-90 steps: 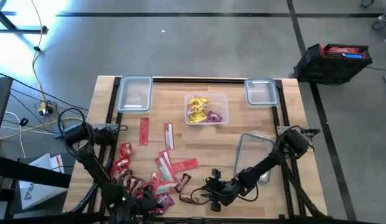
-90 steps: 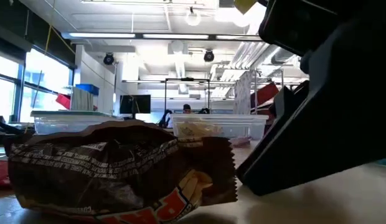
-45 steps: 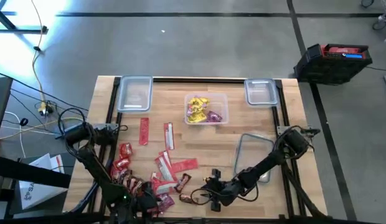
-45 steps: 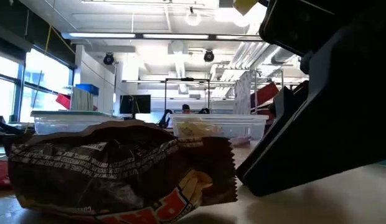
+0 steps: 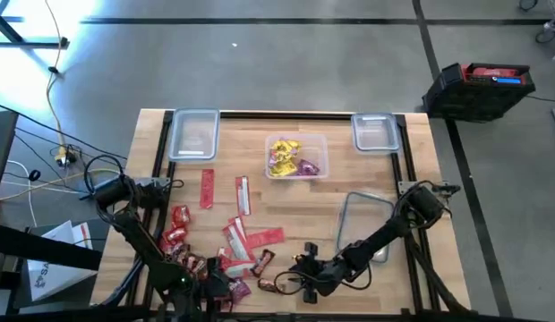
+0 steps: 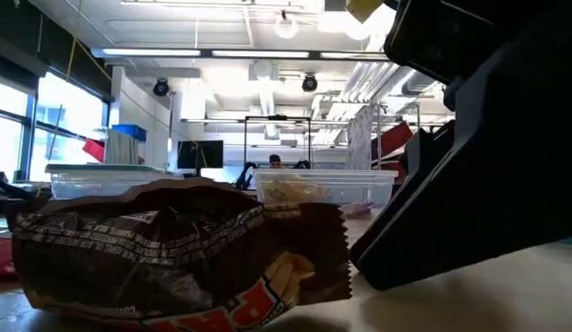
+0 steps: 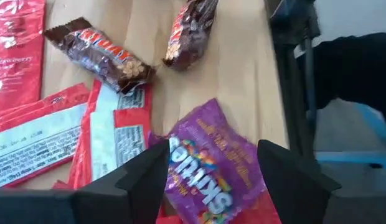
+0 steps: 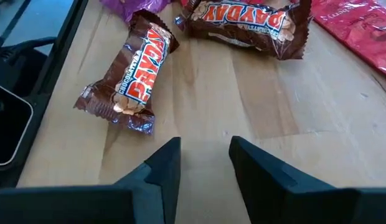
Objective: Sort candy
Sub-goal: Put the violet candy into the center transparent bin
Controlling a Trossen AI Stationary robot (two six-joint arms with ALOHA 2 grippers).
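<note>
Left claw (image 7: pixel 205 171) is hovering released over a purple packet (image 7: pixel 211 165) at the near counter (image 5: pixel 331 201) edge; the packet's lower part is being cut off by the frame and the fingers. Right claw (image 8: pixel 202 165) is sitting released just short of a brown bar (image 8: pixel 127 74), touching nothing. A second bar (image 6: pixel 175 249) is filling the low view, hiding most candy (image 5: pixel 224 246); the yellow sweets are lying in the middle tub (image 5: pixel 295 156).
</note>
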